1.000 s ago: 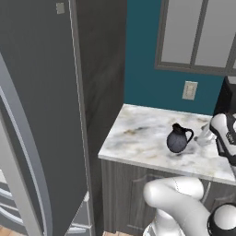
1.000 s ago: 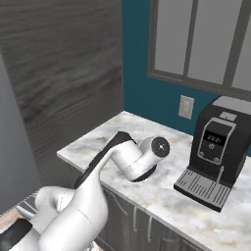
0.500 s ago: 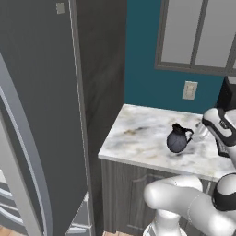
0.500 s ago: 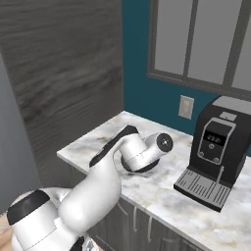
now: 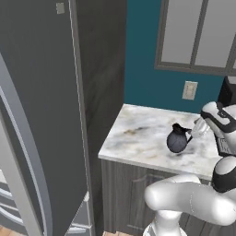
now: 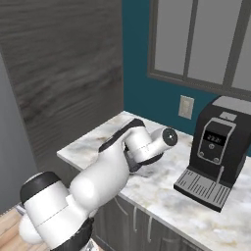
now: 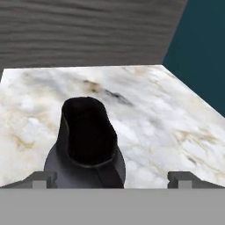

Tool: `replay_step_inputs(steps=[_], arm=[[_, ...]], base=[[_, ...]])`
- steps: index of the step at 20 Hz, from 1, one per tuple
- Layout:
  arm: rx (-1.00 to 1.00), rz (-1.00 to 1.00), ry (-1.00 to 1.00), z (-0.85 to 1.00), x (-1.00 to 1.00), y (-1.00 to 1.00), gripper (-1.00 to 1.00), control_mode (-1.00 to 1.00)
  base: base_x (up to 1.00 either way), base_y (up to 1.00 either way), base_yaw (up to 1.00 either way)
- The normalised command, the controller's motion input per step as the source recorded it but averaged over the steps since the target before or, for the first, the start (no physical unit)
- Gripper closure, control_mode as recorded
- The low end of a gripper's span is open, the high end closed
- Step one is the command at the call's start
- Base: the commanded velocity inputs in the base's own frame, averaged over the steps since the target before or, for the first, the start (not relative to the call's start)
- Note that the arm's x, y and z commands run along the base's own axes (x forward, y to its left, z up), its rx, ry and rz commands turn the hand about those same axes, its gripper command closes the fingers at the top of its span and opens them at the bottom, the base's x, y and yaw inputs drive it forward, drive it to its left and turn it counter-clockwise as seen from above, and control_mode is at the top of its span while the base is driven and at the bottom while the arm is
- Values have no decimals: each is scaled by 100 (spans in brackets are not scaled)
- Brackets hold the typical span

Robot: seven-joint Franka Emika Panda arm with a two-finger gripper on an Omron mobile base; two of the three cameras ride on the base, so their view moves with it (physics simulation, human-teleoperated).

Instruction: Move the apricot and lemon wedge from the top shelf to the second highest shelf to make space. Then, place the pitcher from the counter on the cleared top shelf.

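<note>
The pitcher [image 5: 178, 139] is a glossy dark jug standing upright on the marbled counter [image 5: 138, 138], with its handle toward the arm. My gripper [image 5: 198, 130] hovers just to its right and a little above it, apart from it. In the hand view the pitcher [image 7: 85, 145] fills the lower middle, its open mouth facing the camera. The gripper [image 7: 112, 179] is open, and the jug sits beyond the tips, left of centre between them. The apricot, the lemon wedge and both shelves are out of view.
A black coffee machine [image 6: 215, 149] stands on the counter [image 6: 166, 196] to the right, close to the arm. A tall dark fridge side [image 5: 99, 92] walls off the counter's left end. A teal wall with an outlet [image 5: 189, 90] lies behind.
The arm has swung further over the counter, carrying the hand slightly closer to the pitcher. The jaws have stayed open and the pitcher has not moved.
</note>
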Motion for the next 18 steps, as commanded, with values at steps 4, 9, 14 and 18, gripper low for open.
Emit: replay_step_inputs(steps=[4, 9, 14, 18], arm=[[-1, 14, 7, -1, 0, -10, -100, -100], [-5, 15, 13, -1, 1, -6, -100, -100], [0, 12, 1, -19, 8, -10, -100, -100], [0, 10, 0, -38, 7, 0, -100, -100]], base=[[0, 0, 0], [0, 0, 0], [0, 0, 0], [0, 0, 0]])
